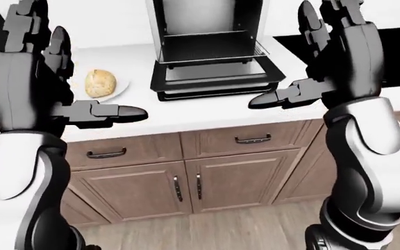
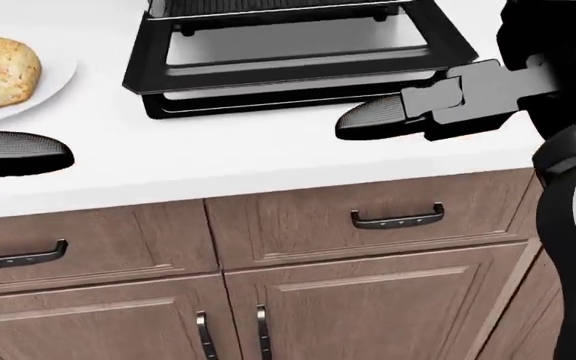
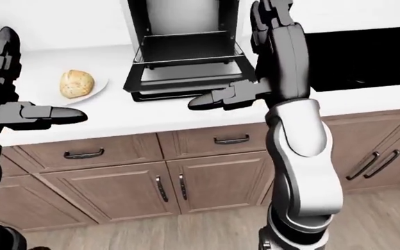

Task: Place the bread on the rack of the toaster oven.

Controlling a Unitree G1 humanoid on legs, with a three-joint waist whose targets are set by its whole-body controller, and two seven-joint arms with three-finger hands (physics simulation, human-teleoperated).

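On the white bench [image 1: 207, 112], the toaster oven [image 1: 210, 47] stands with its door dropped open, rack [image 1: 210, 52] bare. Both hands are raised, fingers spread, holding nothing: left hand [image 1: 30, 78] at nine o'clock, right hand [image 1: 335, 57] at three. Bread [image 1: 101, 83] sits on a plate [image 1: 120, 89] at ten o'clock, ungrasped. The risk, judged from here: a left reach could clip the plate or nudge the roll off it.

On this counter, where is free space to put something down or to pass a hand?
The white counter is bare along its near edge, below the toaster oven and its open door, and between the plate with the bread and the oven. It is crowded only where the right hand hangs by the door.
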